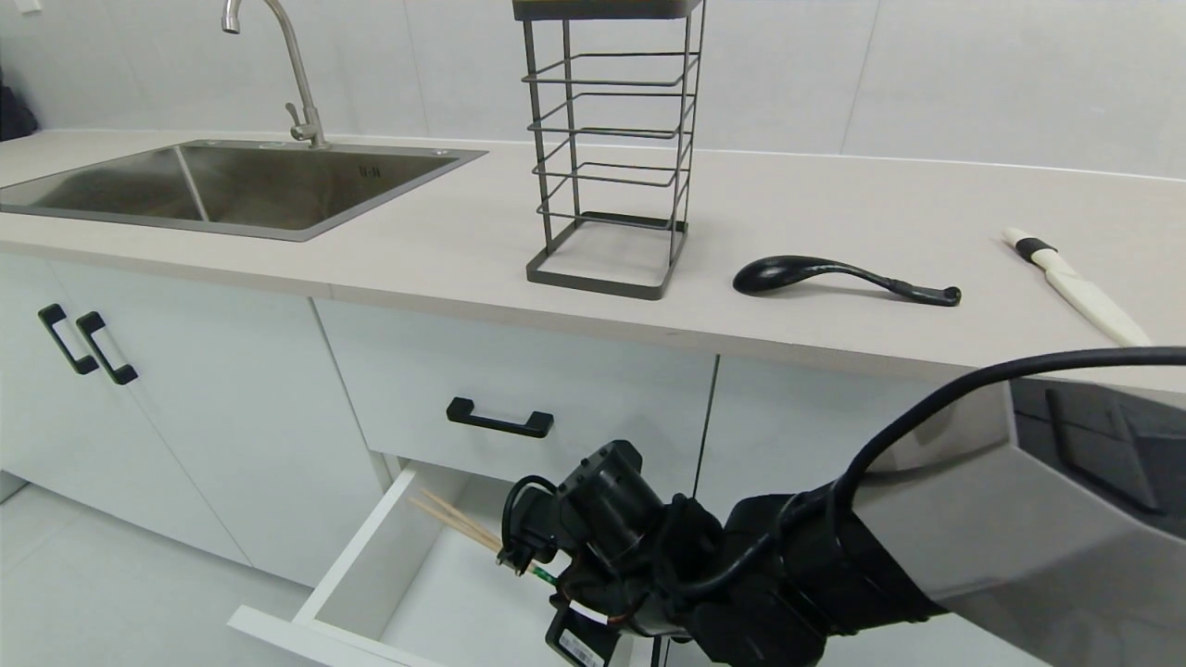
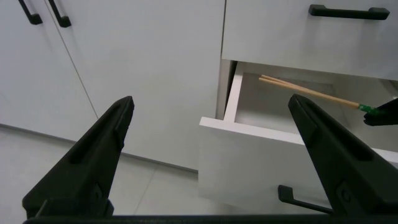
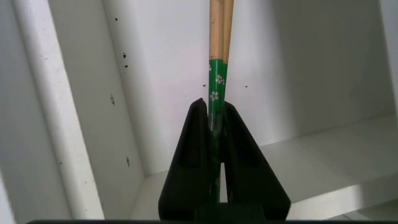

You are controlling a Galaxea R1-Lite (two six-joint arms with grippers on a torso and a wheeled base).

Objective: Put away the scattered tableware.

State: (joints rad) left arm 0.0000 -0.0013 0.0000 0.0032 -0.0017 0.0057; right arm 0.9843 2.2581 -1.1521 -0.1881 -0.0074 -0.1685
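Observation:
My right gripper (image 3: 216, 111) is shut on the green ends of a pair of wooden chopsticks (image 3: 219, 37). It holds them over the inside of the open white drawer (image 1: 357, 560) below the counter. The chopsticks (image 1: 459, 523) slant toward the drawer's back left corner. My left gripper (image 2: 211, 106) hangs open and holds nothing, out in front of the drawer (image 2: 231, 93), and from there the chopsticks (image 2: 308, 92) show above the drawer's floor. A black ladle (image 1: 834, 276) and a cream-handled knife (image 1: 1075, 285) lie on the countertop at the right.
A dark wire rack (image 1: 607, 157) stands mid-counter, and a steel sink (image 1: 232, 185) with a tap sits at the left. A shut drawer with a black handle (image 1: 500, 421) is above the open one. Cabinet doors (image 1: 139, 417) are to the left.

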